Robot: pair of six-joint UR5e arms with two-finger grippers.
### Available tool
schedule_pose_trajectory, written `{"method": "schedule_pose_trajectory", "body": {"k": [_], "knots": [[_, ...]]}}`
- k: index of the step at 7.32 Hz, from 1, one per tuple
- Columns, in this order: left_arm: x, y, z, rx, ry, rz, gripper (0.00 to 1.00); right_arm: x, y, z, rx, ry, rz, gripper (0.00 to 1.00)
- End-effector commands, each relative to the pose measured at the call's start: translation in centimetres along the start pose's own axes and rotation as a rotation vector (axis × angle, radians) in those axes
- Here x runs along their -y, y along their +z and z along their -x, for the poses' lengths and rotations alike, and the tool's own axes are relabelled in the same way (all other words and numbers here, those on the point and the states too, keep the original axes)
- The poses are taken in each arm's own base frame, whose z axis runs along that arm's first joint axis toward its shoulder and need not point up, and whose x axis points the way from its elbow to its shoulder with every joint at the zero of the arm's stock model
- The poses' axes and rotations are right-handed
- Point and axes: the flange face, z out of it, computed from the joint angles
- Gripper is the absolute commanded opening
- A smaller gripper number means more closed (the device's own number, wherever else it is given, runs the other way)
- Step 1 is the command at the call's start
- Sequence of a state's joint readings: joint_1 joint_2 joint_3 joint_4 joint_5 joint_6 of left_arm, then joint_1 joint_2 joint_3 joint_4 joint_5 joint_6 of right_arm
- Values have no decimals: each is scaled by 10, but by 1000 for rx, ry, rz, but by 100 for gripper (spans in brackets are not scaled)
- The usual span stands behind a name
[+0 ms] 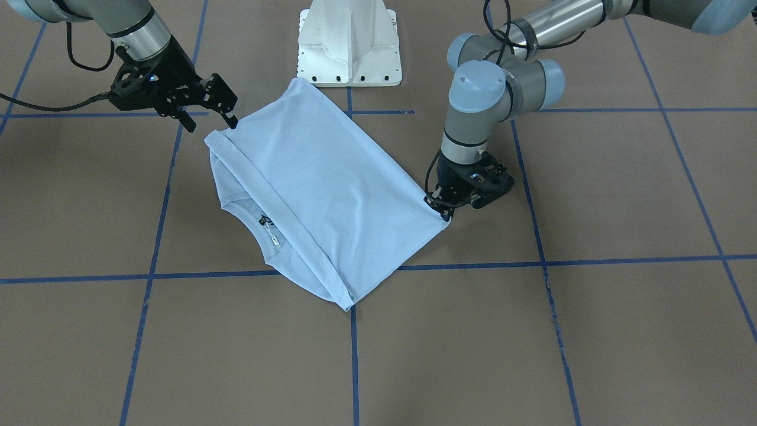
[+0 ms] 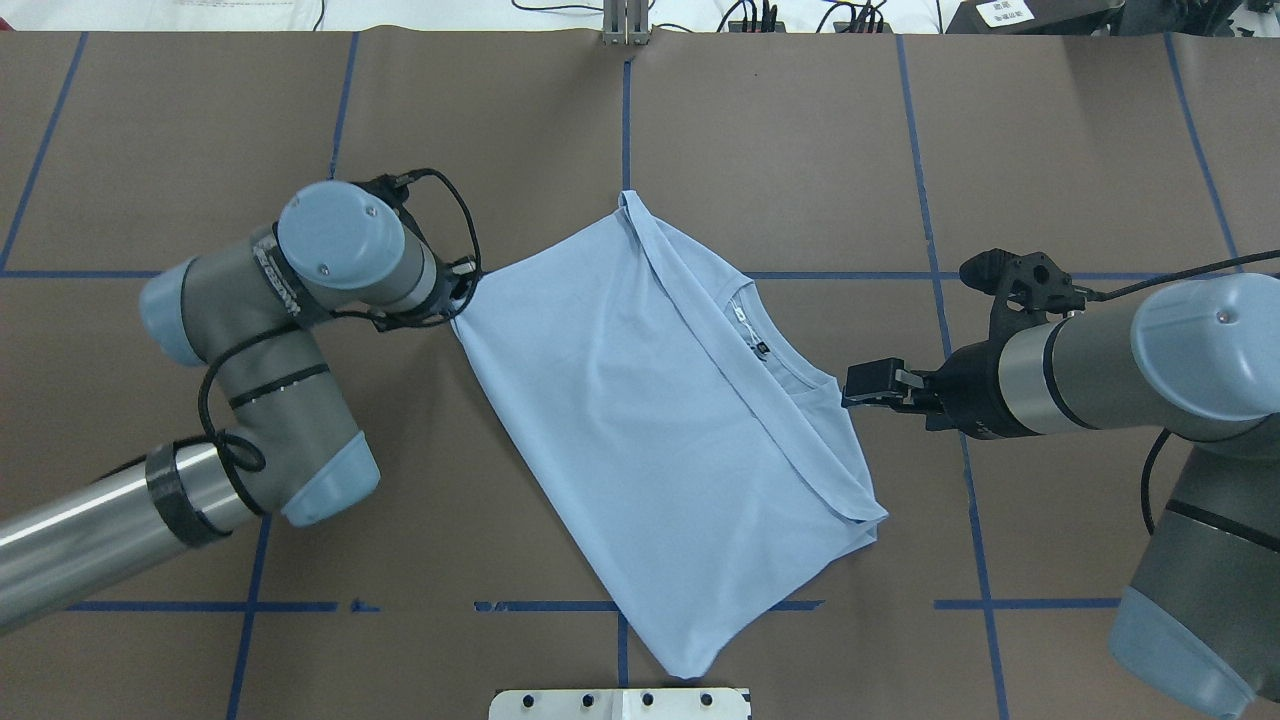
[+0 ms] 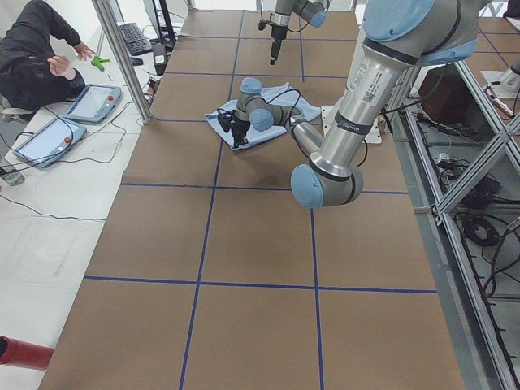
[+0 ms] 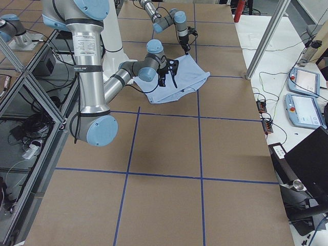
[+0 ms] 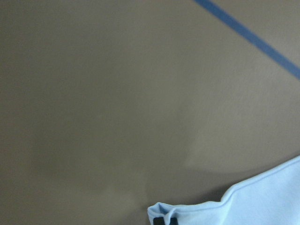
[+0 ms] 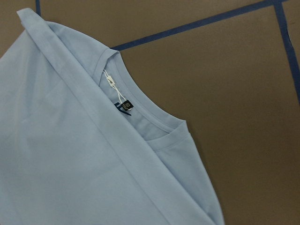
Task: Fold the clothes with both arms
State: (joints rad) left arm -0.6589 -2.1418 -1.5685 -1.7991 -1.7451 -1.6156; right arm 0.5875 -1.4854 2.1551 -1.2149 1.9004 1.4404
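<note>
T-shirt (image 2: pixel 650 420) lay half-folded. Left gripper (image 1: pixel 442 208) pinched its corner. Right gripper (image 1: pixel 213 124), jaws spread, stayed still above the table.

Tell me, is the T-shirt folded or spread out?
Folded. On the T-shirt, one hemmed edge lies across the body, covering part of the collar, and no sleeves stick out.

Light blue T-shirt (image 2: pixel 640 440), folded flat, collar (image 6: pixel 154 108) showing, corner in left fingers (image 1: pixel 436 204).
</note>
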Motion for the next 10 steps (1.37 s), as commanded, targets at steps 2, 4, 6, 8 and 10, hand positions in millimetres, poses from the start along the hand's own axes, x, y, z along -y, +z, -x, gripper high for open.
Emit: {"method": "schedule_pose_trajectory", "body": {"k": [2, 4, 6, 8, 10], "knots": [[79, 44, -51, -108, 109, -75, 0, 1, 6, 0, -8, 2, 1, 100], [93, 64, -103, -239, 127, -157, 0, 3, 9, -3, -17, 6, -1, 100], [100, 65, -129, -300, 127, -234, 0, 4, 8, -3, -14, 6, -4, 100], [104, 71, -129, -309, 127, -261, 44, 6, 7, -3, -13, 8, -9, 100], [127, 64, -125, -299, 175, -285, 100, 8, 10, -3, -21, 8, -29, 100]]}}
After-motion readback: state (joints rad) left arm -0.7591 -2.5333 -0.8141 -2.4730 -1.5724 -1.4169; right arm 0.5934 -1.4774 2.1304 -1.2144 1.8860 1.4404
